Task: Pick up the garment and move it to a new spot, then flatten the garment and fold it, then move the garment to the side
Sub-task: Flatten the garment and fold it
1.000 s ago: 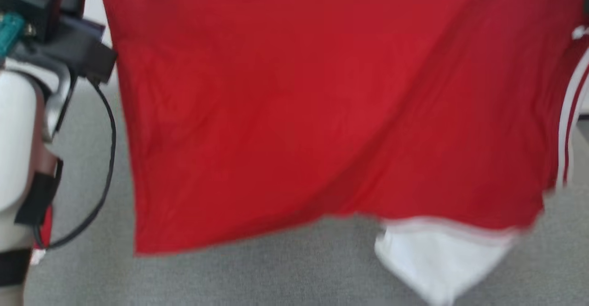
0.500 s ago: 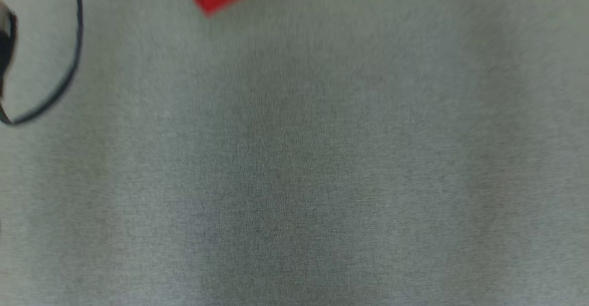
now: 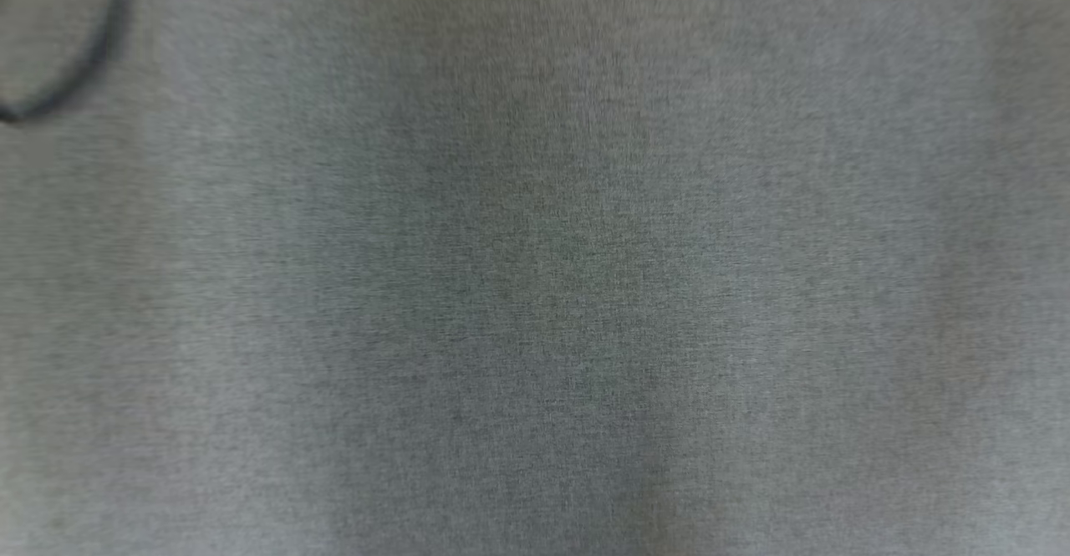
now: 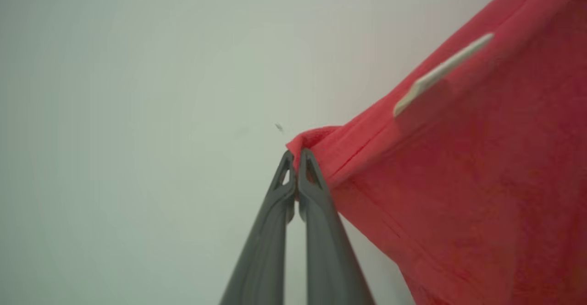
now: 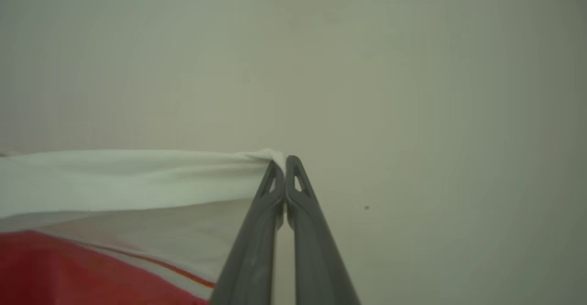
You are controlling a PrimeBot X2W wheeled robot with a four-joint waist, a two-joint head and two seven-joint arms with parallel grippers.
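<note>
left gripper (image 4: 296,156) clamps garment (image 4: 458,181) red hem corner; right gripper (image 5: 284,160) clamps white edge

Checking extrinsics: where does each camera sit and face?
Head view: on the head, facing down at the grey surface; a dark cable at upper left.
Left wrist view: along the left gripper, shut on the red garment.
Right wrist view: along the right gripper, shut on its white edge.
Both wrist views share the garment.

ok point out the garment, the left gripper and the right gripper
garment (image 4: 458,195), left wrist view, red fabric body
left gripper (image 4: 297,154), left wrist view, between shut fingertips
right gripper (image 5: 285,162), right wrist view, between shut fingertips
</note>
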